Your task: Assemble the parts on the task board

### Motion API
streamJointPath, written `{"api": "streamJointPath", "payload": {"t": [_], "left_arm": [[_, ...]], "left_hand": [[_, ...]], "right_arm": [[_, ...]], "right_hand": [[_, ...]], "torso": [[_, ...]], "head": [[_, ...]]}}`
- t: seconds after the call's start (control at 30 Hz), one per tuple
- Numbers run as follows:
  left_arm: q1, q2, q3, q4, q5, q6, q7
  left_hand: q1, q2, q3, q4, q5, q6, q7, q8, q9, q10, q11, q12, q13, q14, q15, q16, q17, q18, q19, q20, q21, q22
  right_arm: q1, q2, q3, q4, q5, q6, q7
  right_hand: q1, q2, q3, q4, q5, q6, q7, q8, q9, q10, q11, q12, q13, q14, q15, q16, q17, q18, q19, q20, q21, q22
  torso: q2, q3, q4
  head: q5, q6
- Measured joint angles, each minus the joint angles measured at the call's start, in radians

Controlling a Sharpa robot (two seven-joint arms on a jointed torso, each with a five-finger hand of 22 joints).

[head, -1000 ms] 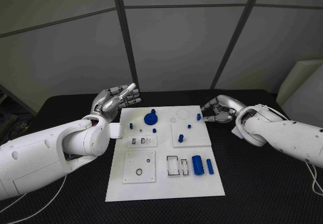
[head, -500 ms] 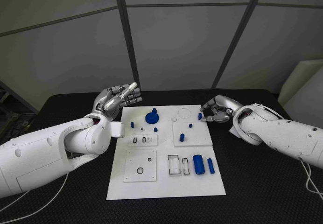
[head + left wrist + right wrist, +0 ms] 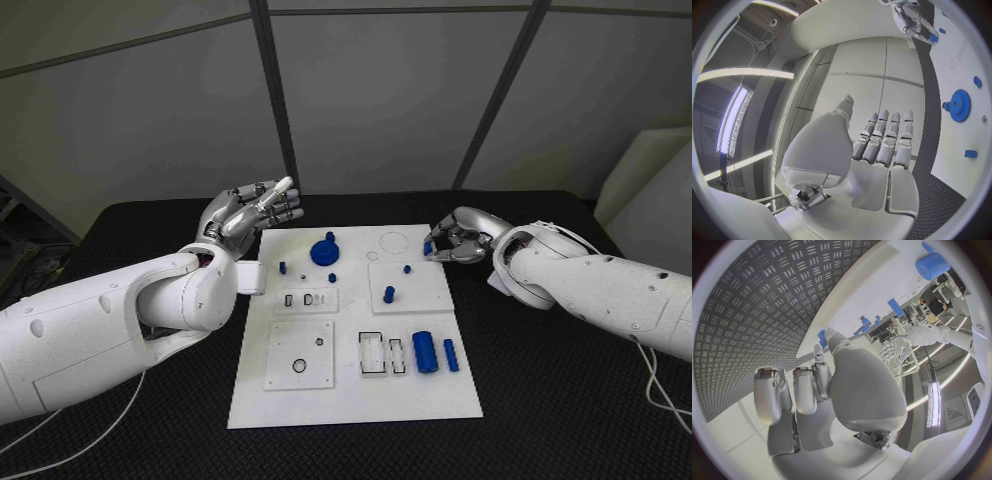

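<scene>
Head view: the white task board (image 3: pixel 353 395) lies mid-counter (image 3: pixel 577 400), carrying a blue gear (image 3: pixel 326 252), pegs and a large blue cylinder (image 3: pixel 424 352) nearer the robot. At the board's far right corner, the right hand (image 3: pixel 459 238) has its fingers around a small blue part (image 3: pixel 428 247), not yet gripping it. Beyond the far left corner, the left hand (image 3: pixel 255 212) is raised, fingers straight, empty.
</scene>
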Motion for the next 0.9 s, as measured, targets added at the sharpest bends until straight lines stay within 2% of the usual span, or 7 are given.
{"api": "streamJointPath", "payload": {"t": [0.67, 0.83, 0.9], "left_arm": [[0.0, -0.001, 0.0, -0.001, 0.0, 0.001, -0.002], [0.0, -0.001, 0.0, -0.001, 0.0, 0.001, -0.002], [0.0, -0.001, 0.0, -0.001, 0.0, 0.001, -0.003]], "left_hand": [[0.0, 0.0, -0.004, -0.004, 0.0, 0.0, 0.0, 0.0, -0.001, 0.0, 0.0, 0.0, 0.0, -0.007, 0.0, 0.0, 0.0, 0.0, 0.0, 0.0, 0.0, 0.0], [0.0, 0.0, -0.004, -0.004, 0.0, 0.0, 0.0, 0.0, -0.001, 0.0, 0.0, 0.0, 0.0, -0.007, 0.0, 0.0, 0.0, 0.0, 0.0, 0.0, 0.0, -0.001], [0.0, 0.0, -0.004, -0.004, 0.0, 0.0, 0.0, 0.0, -0.001, 0.0, 0.0, 0.0, 0.0, -0.007, 0.0, 0.0, 0.0, 0.0, 0.0, 0.0, 0.0, -0.001]], "right_arm": [[0.0, 0.017, 0.0, -0.007, -0.008, 0.011, -0.013], [0.0, 0.016, 0.0, -0.007, -0.009, 0.008, -0.014], [0.0, 0.015, 0.0, -0.006, -0.009, 0.005, -0.014]], "right_hand": [[-0.005, 0.005, 0.001, 0.001, 0.0, 0.01, -0.003, 0.0, 0.0, 0.0, 0.0, 0.004, 0.0, 0.0, 0.0, 0.004, 0.001, 0.0, 0.0, 0.0, 0.008, 0.0], [-0.001, 0.034, 0.015, -0.002, 0.0, 0.058, -0.011, 0.02, 0.008, 0.005, -0.005, 0.008, 0.0, -0.001, -0.001, 0.008, 0.001, 0.0, 0.0, 0.0, 0.009, 0.0], [0.005, 0.043, 0.022, -0.009, 0.0, 0.083, -0.017, 0.027, 0.013, 0.007, -0.007, 0.008, 0.0, 0.001, -0.008, 0.008, 0.001, 0.0, -0.003, -0.004, 0.012, 0.0]], "torso": [[0.0, 0.001, 0.0], [0.0, 0.0011, 0.0], [0.0, 0.0011, 0.0]], "head": [[0.0, -0.002], [0.0, -0.002], [0.0, -0.002]]}}
